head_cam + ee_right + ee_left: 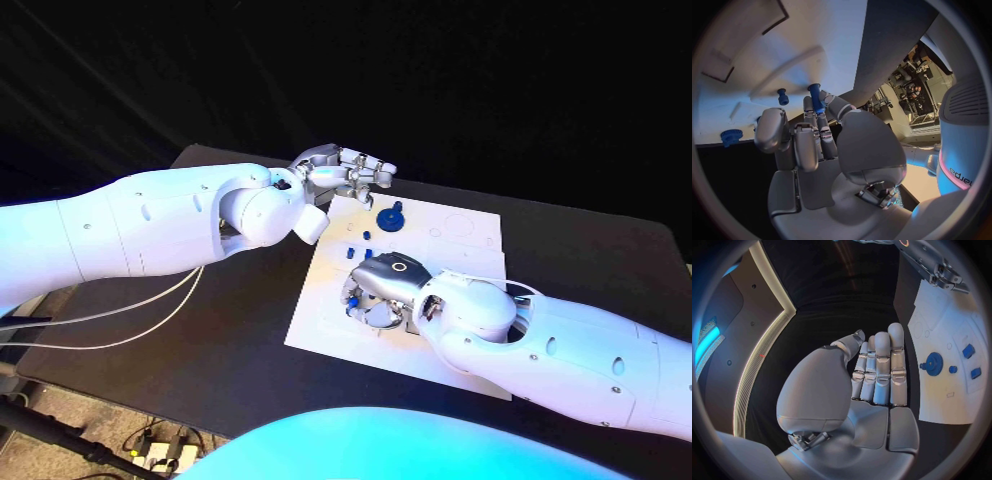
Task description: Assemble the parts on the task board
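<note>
Blue peg pinched in your right robot hand over the task board.

The blue peg sits between the fingertips of your right robot hand, above the near part of the white task board. A blue gear stands near the board's far edge, just beside your left robot hand, whose fingers lie straight together, holding nothing, over the black desk.

The white task board lies flat mid-table. A blue gear stands near its far edge, with small blue pieces just beside it. 1 blue peg is pinched upright in fingertips.
</note>
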Robot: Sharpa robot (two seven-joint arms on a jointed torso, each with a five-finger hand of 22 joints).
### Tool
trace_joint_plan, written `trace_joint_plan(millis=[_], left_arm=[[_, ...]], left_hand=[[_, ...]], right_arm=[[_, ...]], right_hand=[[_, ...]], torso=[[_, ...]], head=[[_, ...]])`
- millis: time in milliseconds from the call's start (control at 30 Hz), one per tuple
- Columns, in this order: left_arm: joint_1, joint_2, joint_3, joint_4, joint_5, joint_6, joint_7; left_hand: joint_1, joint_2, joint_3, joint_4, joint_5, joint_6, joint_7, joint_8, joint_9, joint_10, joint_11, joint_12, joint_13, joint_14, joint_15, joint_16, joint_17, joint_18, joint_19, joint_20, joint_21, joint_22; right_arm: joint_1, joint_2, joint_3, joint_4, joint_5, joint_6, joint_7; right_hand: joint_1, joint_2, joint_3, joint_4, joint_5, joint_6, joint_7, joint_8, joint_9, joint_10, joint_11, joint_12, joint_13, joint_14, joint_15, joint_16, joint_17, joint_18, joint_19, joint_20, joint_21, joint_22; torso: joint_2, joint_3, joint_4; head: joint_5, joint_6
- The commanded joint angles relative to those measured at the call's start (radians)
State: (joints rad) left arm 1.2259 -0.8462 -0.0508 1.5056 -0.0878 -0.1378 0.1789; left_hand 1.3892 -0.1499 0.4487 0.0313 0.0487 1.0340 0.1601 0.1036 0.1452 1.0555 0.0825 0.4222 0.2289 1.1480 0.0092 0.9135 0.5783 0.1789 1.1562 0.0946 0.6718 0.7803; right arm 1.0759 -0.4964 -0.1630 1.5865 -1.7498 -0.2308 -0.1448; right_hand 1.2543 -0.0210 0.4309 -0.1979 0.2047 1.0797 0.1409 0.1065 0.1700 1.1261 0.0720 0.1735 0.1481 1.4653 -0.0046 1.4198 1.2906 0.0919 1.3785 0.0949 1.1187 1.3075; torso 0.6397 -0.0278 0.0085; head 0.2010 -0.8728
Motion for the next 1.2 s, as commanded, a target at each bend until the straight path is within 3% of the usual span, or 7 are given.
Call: trace_joint_plan(millis=[33,400,633,867,1033,1167,1200], left_arm=[[0.0,0.0,0.001,0.003,0.0,0.019,0.004],[0.0,-0.002,0.001,0.002,0.0,0.023,0.0],[0.0,-0.003,0.001,0.003,0.0,0.024,-0.001],[0.0,-0.005,0.0,0.001,0.0,0.024,-0.002],[0.0,-0.007,0.0,-0.002,0.0,0.024,-0.002],[0.0,-0.007,0.0,-0.004,0.0,0.025,-0.002],[0.0,-0.007,0.0,-0.004,0.0,0.025,-0.002]], left_hand=[[0.005,0.008,-0.005,0.0,-0.001,-0.006,-0.003,-0.004,-0.002,-0.007,0.002,0.001,0.002,0.008,0.0,-0.004,-0.001,0.005,0.007,0.001,-0.004,-0.002],[0.005,0.008,-0.005,0.0,-0.001,-0.006,-0.003,-0.004,-0.002,-0.007,0.002,0.001,0.002,0.008,0.0,-0.004,-0.001,0.005,0.007,0.001,-0.004,-0.002],[0.005,0.008,-0.005,0.0,-0.001,-0.006,-0.003,-0.004,-0.002,-0.007,0.002,0.001,0.002,0.008,0.0,-0.004,-0.001,0.005,0.007,0.001,-0.004,-0.002],[0.005,0.008,-0.005,0.0,-0.001,-0.006,-0.003,-0.004,-0.002,-0.007,0.002,0.001,0.002,0.008,0.0,-0.004,-0.001,0.005,0.007,0.001,-0.004,-0.002],[0.005,0.008,-0.005,0.0,-0.001,-0.006,-0.003,-0.004,-0.002,-0.007,0.002,0.001,0.002,0.008,0.0,-0.004,-0.001,0.005,0.007,0.001,-0.004,-0.002],[0.005,0.008,-0.005,0.0,-0.001,-0.006,-0.003,-0.004,-0.002,-0.007,0.002,0.001,0.002,0.008,0.0,-0.004,-0.001,0.005,0.007,0.001,-0.004,-0.002],[0.005,0.008,-0.005,0.0,-0.001,-0.006,-0.003,-0.004,-0.002,-0.007,0.002,0.001,0.002,0.008,0.0,-0.004,-0.001,0.005,0.007,0.001,-0.004,-0.002]], right_arm=[[-0.003,0.002,-0.002,0.0,-0.02,0.013,0.004],[-0.003,-0.003,-0.003,0.001,-0.021,-0.017,0.005],[-0.003,-0.017,-0.003,0.01,-0.02,-0.087,0.011],[0.003,-0.079,-0.001,0.069,0.007,-0.136,0.032],[0.027,-0.154,0.003,0.142,0.056,-0.149,0.047],[0.063,-0.262,0.007,0.212,0.154,-0.184,0.055],[0.073,-0.29,0.008,0.223,0.196,-0.185,0.051]], right_hand=[[-0.033,-0.042,-0.014,0.005,0.01,-0.029,0.002,-0.018,-0.008,-0.032,0.014,-0.012,-0.008,0.05,0.008,-0.004,-0.003,0.002,-0.007,0.004,-0.009,0.027],[-0.038,-0.055,-0.027,0.007,0.016,-0.055,-0.001,-0.034,-0.012,-0.061,0.019,-0.011,-0.012,0.044,0.012,-0.014,-0.022,0.012,-0.03,0.011,-0.057,0.005],[-0.038,-0.07,-0.063,0.011,0.011,-0.14,-0.018,-0.044,-0.026,-0.156,0.039,-0.002,-0.021,0.022,0.029,-0.05,-0.08,0.026,-0.072,0.026,-0.14,-0.031],[-0.038,-0.084,-0.193,0.04,0.004,-0.235,-0.058,-0.037,-0.035,-0.298,0.06,0.053,-0.024,-0.042,0.053,-0.147,-0.236,0.056,-0.16,0.047,-0.323,-0.118],[-0.031,-0.08,-0.289,0.067,-0.012,-0.241,-0.058,-0.035,-0.028,-0.335,0.061,0.117,-0.016,-0.049,0.051,-0.161,-0.267,0.06,-0.161,0.05,-0.355,-0.134],[-0.006,-0.029,-0.319,0.083,-0.008,-0.138,0.011,0.012,-0.002,-0.223,0.026,0.229,0.008,-0.015,0.022,-0.126,-0.22,0.048,-0.105,0.031,-0.278,-0.097],[-0.005,-0.014,-0.316,0.087,-0.006,-0.111,0.012,0.024,0.003,-0.163,0.018,0.263,0.02,-0.005,0.016,-0.115,-0.201,0.043,-0.089,0.025,-0.25,-0.083]], torso=[[0.0,0.0002,-0.0003],[0.0,0.0007,-0.0007],[0.0,0.0008,0.0],[-0.002,0.0005,-0.0018],[-0.003,0.0006,-0.0029],[-0.007,-0.0008,-0.0045],[-0.007,-0.0011,-0.0062]], head=[[0.001,0.0],[0.002,0.0],[-0.002,0.0],[-0.008,0.0],[-0.024,0.0],[-0.061,0.0],[-0.075,0.0]])
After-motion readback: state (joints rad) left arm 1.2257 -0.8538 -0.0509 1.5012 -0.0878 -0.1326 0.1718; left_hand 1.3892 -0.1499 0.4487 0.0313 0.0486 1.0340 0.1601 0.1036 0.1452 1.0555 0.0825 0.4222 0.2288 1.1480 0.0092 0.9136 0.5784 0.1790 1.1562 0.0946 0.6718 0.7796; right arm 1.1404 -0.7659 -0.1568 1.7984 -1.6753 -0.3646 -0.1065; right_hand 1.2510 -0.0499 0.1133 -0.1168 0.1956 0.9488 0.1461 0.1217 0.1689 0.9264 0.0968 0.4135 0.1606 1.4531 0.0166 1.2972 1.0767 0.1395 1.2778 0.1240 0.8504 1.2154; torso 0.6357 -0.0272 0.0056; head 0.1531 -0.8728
